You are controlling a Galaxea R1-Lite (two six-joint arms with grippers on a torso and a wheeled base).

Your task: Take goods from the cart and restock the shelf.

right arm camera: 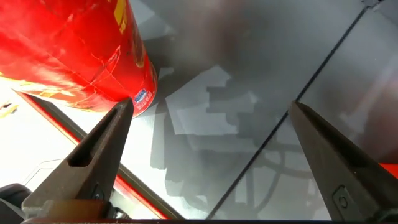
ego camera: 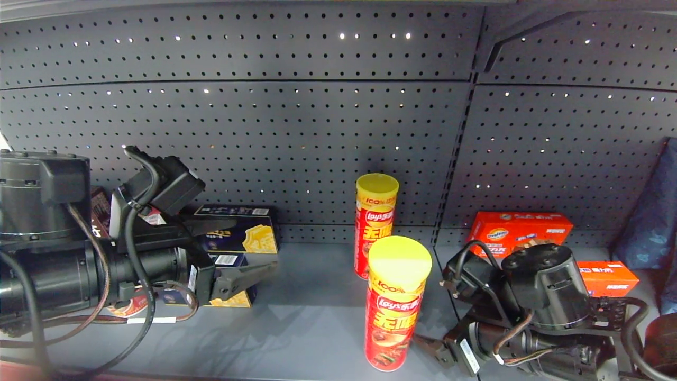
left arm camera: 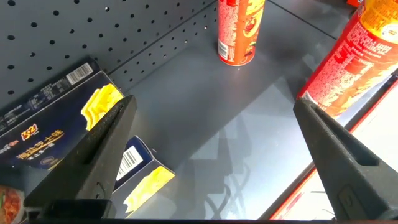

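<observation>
Two red chip cans with yellow lids stand upright on the grey shelf [ego camera: 312,323]. The near can [ego camera: 395,307] is at the front edge, and the far can [ego camera: 375,227] is by the pegboard. My left gripper [left arm camera: 213,102] hovers open and empty over the shelf, left of both cans and next to the dark blue boxes [ego camera: 240,235]. My right gripper [right arm camera: 211,104] is open and empty, low at the shelf front. It sits just right of the near can [right arm camera: 74,50], whose base is beside one of its fingers [right arm camera: 99,155] without being between the two.
Orange boxes [ego camera: 518,230] lie at the back right, with a smaller one [ego camera: 605,278] in front. A dark blue bag [ego camera: 653,211] leans at the far right. The pegboard wall [ego camera: 296,132] closes the back. Bare shelf lies between the blue boxes and the cans.
</observation>
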